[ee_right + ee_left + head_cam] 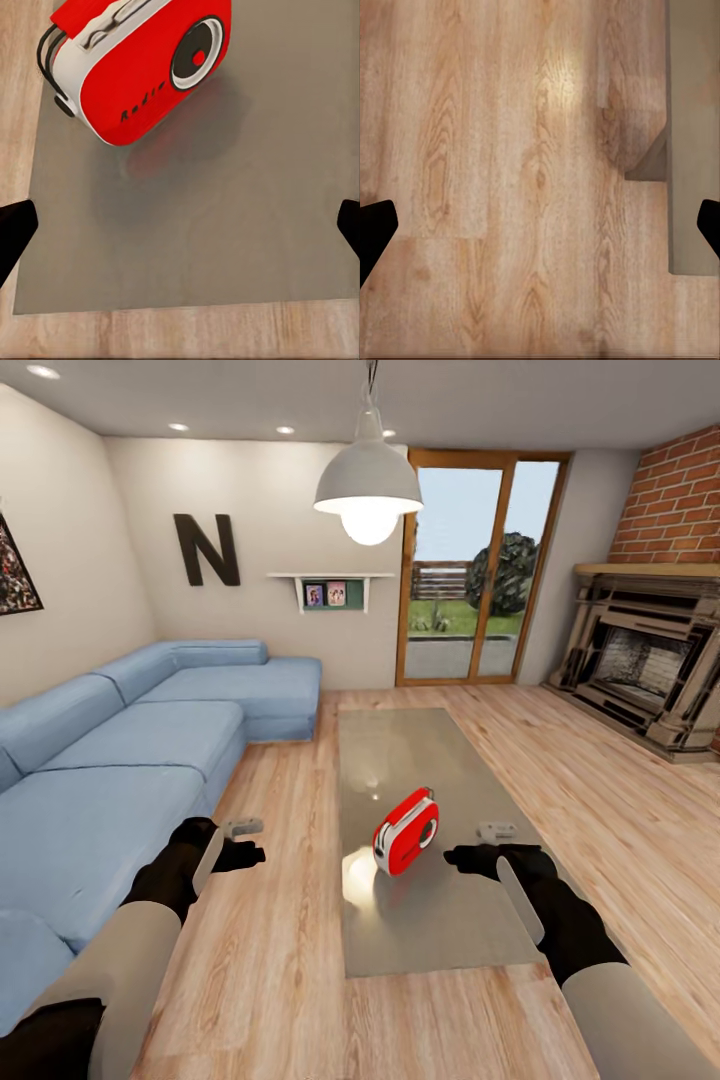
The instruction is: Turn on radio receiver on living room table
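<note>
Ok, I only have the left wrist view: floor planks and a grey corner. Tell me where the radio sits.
Observer: The radio receiver stands upright on the table, toward its near end.
Operator: Give me the right arm's position.
Observer: The right gripper hovers just right of the radio, fingers spread, not touching it.
Operator: Now describe the radio's face.
Observer: In the right wrist view its round dial has a red centre.
</note>
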### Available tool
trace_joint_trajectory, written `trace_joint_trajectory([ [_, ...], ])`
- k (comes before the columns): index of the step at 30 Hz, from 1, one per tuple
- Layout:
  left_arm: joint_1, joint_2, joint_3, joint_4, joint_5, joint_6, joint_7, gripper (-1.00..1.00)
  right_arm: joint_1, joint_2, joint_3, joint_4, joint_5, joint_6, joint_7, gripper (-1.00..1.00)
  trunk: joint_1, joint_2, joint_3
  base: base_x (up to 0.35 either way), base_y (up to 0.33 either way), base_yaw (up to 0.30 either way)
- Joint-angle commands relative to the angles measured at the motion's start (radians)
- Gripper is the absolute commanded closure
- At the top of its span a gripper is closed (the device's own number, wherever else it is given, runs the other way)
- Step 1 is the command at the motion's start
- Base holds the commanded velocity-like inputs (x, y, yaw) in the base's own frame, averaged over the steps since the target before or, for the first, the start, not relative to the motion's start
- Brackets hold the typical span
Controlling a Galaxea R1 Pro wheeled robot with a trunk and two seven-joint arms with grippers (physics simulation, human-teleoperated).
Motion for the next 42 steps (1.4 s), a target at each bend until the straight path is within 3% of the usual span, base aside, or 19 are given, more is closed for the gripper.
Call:
trace_joint_trajectory([
  [1, 0.0, 0.0, 0.0, 0.0, 0.0, 0.0, 0.0, -1.0, 0.0, 0.0, 0.0, 0.0, 0.0, 0.0, 0.0, -1.0, 0.0, 0.0, 0.0, -0.109, 0.0, 0.0],
  [18, 0.0, 0.0, 0.0, 0.018, 0.0, -0.003, -0.001, -1.0, 0.0, 0.0, 0.001, 0.002, 0.0, -0.003, -0.001, -1.0, 0.0, 0.0, 0.0, -0.007, 0.0, 0.0],
  [22, 0.0, 0.0, 0.0, 0.077, 0.001, -0.068, 0.0, -1.0, 0.0, 0.0, 0.001, 0.014, 0.001, -0.007, -0.002, -1.0, 0.0, 0.0, 0.0, 0.0, 0.0, 0.0],
  [27, 0.0, 0.0, 0.0, 0.236, -0.001, -0.202, 0.0, -1.0, 0.0, 0.0, 0.002, 0.171, 0.0, -0.156, 0.0, -1.0, 0.0, 0.0, 0.0, 0.0, 0.0, 0.0],
  [28, 0.0, 0.0, 0.0, 0.271, -0.001, -0.239, 0.0, -1.0, 0.0, 0.0, 0.002, 0.21, 0.0, -0.19, 0.0, -1.0, 0.0, 0.0, 0.0, 0.0, 0.0, 0.0],
  [29, 0.0, 0.001, 0.0, 0.352, -0.003, -0.334, -0.001, -1.0, 0.0, 0.001, 0.003, 0.307, -0.001, -0.27, 0.001, -1.0, 0.0, 0.0, 0.0, 0.0, 0.0, 0.0],
  [33, 0.004, 0.005, 0.0, 0.477, -0.005, -0.476, 0.0, -1.0, 0.0, 0.004, 0.004, 0.477, -0.001, -0.421, 0.002, -1.0, 0.0, 0.0, 0.0, 0.0, 0.0, 0.0],
  [35, 0.005, 0.006, 0.0, 0.515, -0.005, -0.515, 0.0, -1.0, 0.0, 0.005, 0.004, 0.529, -0.002, -0.472, 0.003, -1.0, 0.0, 0.0, 0.0, 0.0, 0.0, 0.0],
  [36, 0.008, 0.007, 0.0, 0.589, -0.007, -0.592, 0.0, -1.0, 0.0, 0.007, 0.005, 0.612, -0.003, -0.553, 0.016, -1.0, 0.0, 0.0, 0.0, 0.0, 0.0, 0.0],
  [42, 0.013, 0.01, 0.0, 0.708, -0.007, -0.731, 0.0, -1.0, 0.0, 0.025, 0.005, 0.75, -0.001, -0.652, 0.081, -1.0, 0.0, 0.0, 0.0, 0.0, 0.0, 0.0],
])
